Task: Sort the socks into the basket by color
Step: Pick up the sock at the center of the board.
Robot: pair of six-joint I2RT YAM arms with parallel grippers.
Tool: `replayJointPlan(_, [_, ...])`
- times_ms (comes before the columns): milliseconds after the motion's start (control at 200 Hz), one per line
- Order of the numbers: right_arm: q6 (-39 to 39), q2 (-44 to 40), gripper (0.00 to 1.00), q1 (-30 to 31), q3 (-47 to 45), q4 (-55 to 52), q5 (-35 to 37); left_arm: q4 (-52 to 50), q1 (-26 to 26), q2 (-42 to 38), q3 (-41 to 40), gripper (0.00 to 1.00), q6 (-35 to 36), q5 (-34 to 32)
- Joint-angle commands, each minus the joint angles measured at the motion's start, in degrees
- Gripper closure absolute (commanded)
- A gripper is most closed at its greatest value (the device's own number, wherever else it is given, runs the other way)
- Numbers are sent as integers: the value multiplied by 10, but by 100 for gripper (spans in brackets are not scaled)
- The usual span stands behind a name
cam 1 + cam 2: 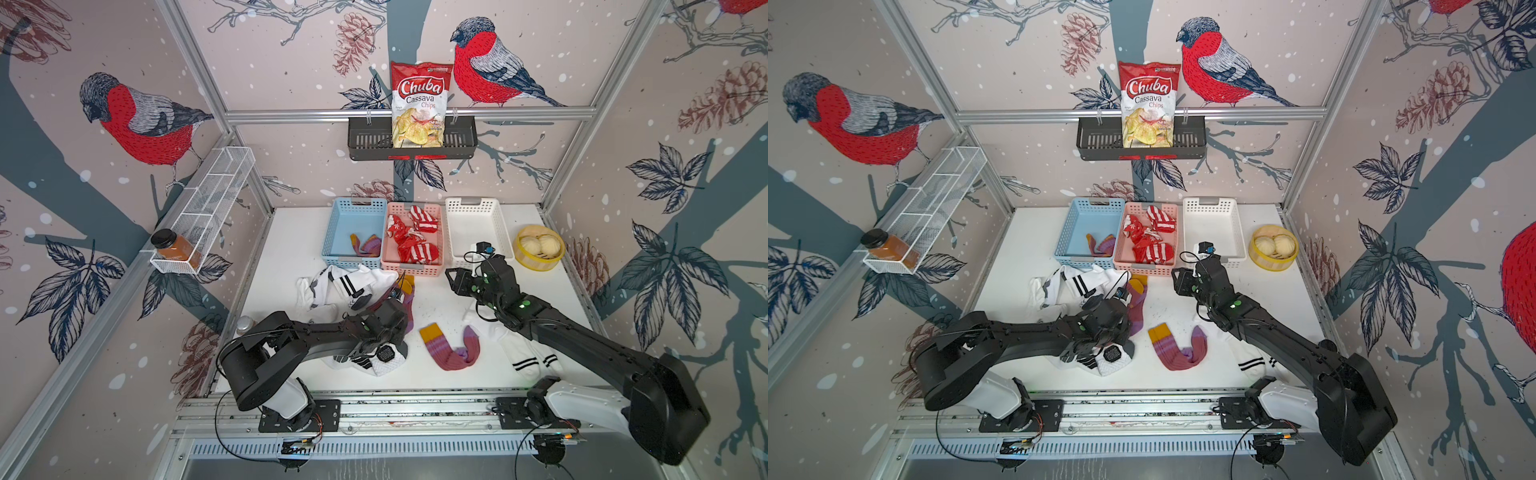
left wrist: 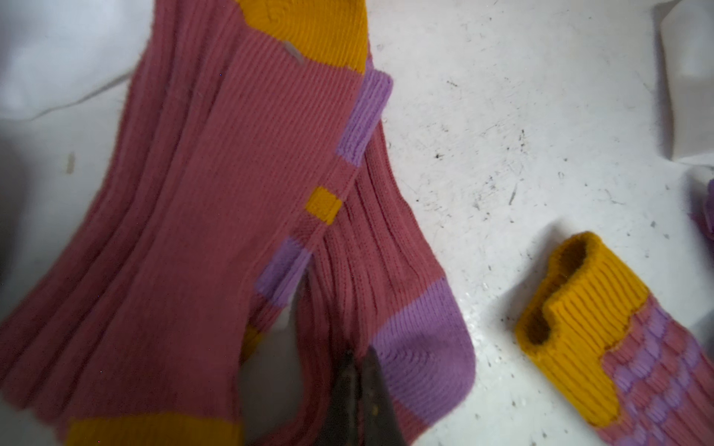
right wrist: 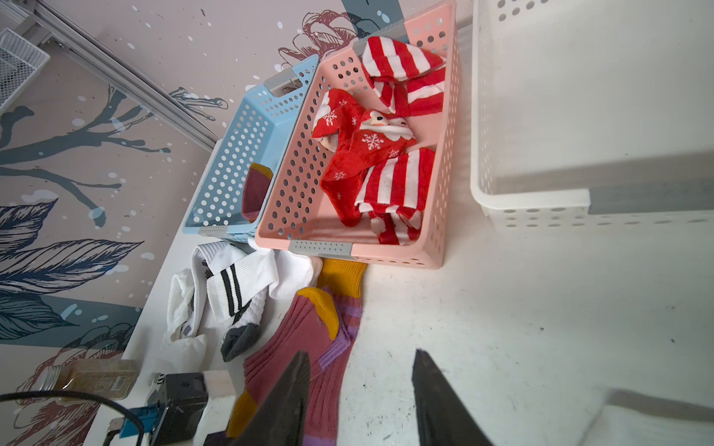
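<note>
**Top views:** In both top views the left arm stretches over the white table [image 1: 291, 249]. Its wrist hides the left gripper, which is bent over a maroon-purple sock [image 1: 409, 309] lying just in front of the pink basket [image 1: 411, 271], beside a heap of white socks [image 1: 345, 282]. A second maroon sock [image 1: 453, 353] lies curled between the two arms, apart from both. Red-and-white socks [image 1: 413, 239] are in the pink basket, and another maroon-purple sock [image 1: 368, 245] sits in the blue basket [image 1: 332, 232]. The right arm hangs in front of the white basket [image 1: 471, 202].

**Left wrist view:** The left gripper [image 2: 357, 367] is pressed fully closed. Its tips pinch a fold of the maroon-purple sock next to its purple heel [image 2: 421, 347]. The second maroon sock's mustard cuff [image 2: 579, 309] lies near, untouched.

**Right wrist view:** The right gripper [image 3: 359, 386] stands partly open above bare table, gripping nothing. The maroon-purple sock lies just off to one side of it, past one finger [image 3: 286, 397].
</note>
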Motion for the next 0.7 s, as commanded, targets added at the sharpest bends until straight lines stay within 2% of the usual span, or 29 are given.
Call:
replayJointPlan(0, [3, -7, 54, -1, -6, 14, 9, -18, -2, -16, 8, 100, 10, 9])
replayJointPlan(315, [-1, -34, 54, -9, -15, 5, 14, -67, -2, -106, 64, 100, 54, -8])
replayJointPlan(695, [1, -65, 53, -15, -33, 2, 20, -109, 1, -140, 138, 100, 103, -99])
